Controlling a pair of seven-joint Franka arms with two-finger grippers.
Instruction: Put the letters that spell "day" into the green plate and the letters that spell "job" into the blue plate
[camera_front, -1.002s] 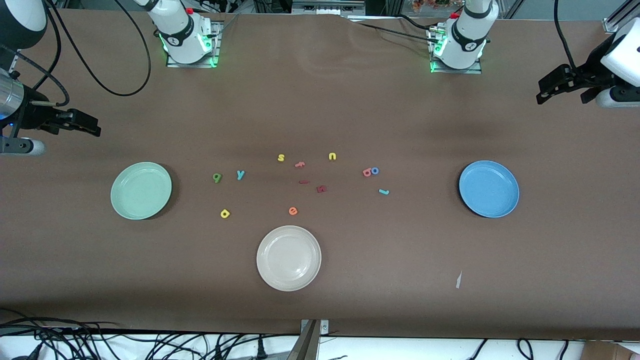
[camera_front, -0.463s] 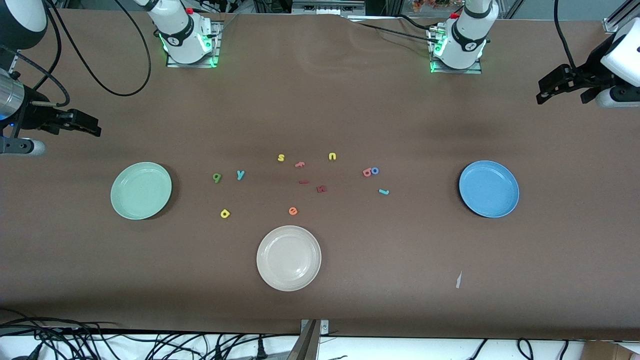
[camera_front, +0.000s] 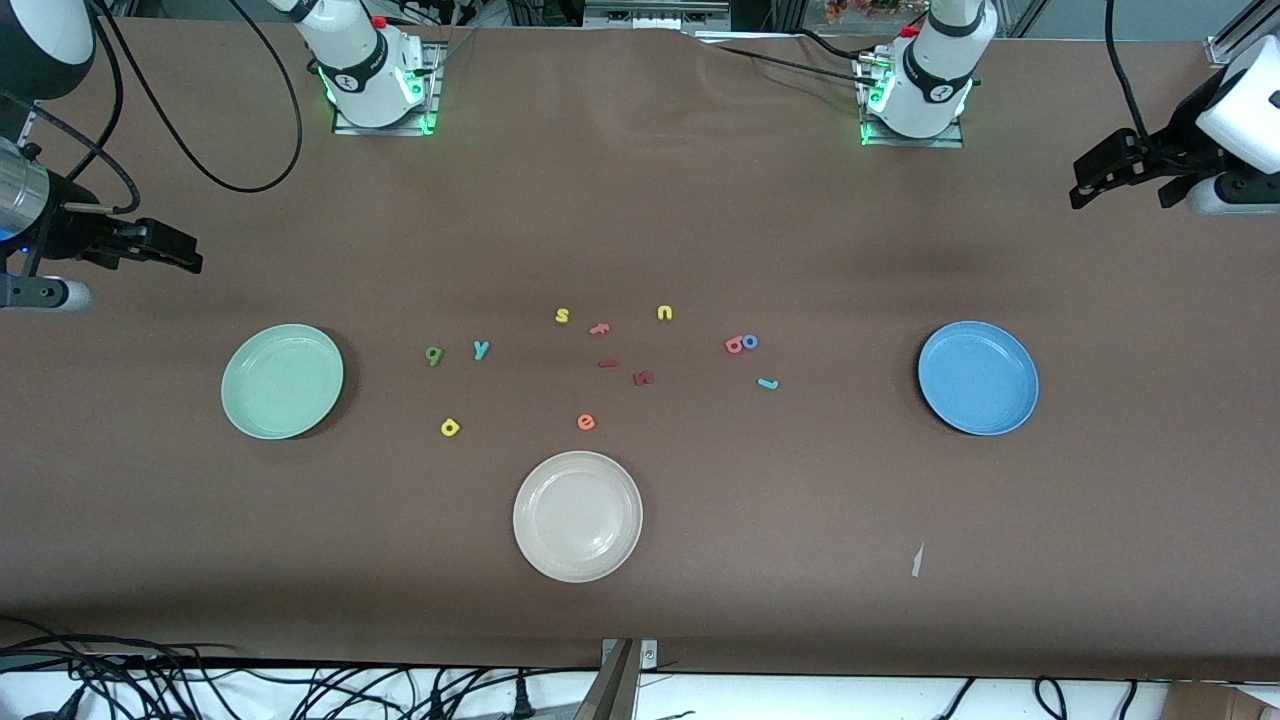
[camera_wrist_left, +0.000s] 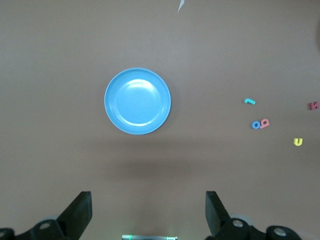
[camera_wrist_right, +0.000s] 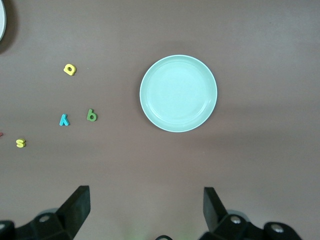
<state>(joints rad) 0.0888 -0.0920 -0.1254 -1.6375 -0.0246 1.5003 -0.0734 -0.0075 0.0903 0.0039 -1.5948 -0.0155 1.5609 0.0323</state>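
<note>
Almost nothing has moved since the earlier frames: only the left gripper (camera_front: 1100, 180) has shifted a little, and all letters and plates lie as before. The left gripper hangs high over the table at the left arm's end, its jaws wide and empty; the right gripper (camera_front: 165, 250) hangs over the right arm's end, also wide and empty, and this arm waits. The green plate (camera_front: 282, 381) and the blue plate (camera_front: 978, 378) are both empty, so the task is not yet begun. For "day", the yellow looped letter (camera_front: 450, 427), the dark green looped letter (camera_front: 433, 355) and the teal "y" (camera_front: 481, 349) lie near the green plate, toward the table's middle. For "job", the pink-red "b" (camera_front: 734, 345) touches the blue ring "o" (camera_front: 750, 341), and the teal hooked "j" (camera_front: 767, 383) lies just beside them, nearer to the front camera. I judge these foam pieces very light, soft and thin, so they may slip or stick to a finger; the jaws should come straight down and pinch across the narrow sides. The touching pair will probably need extra care.
</note>
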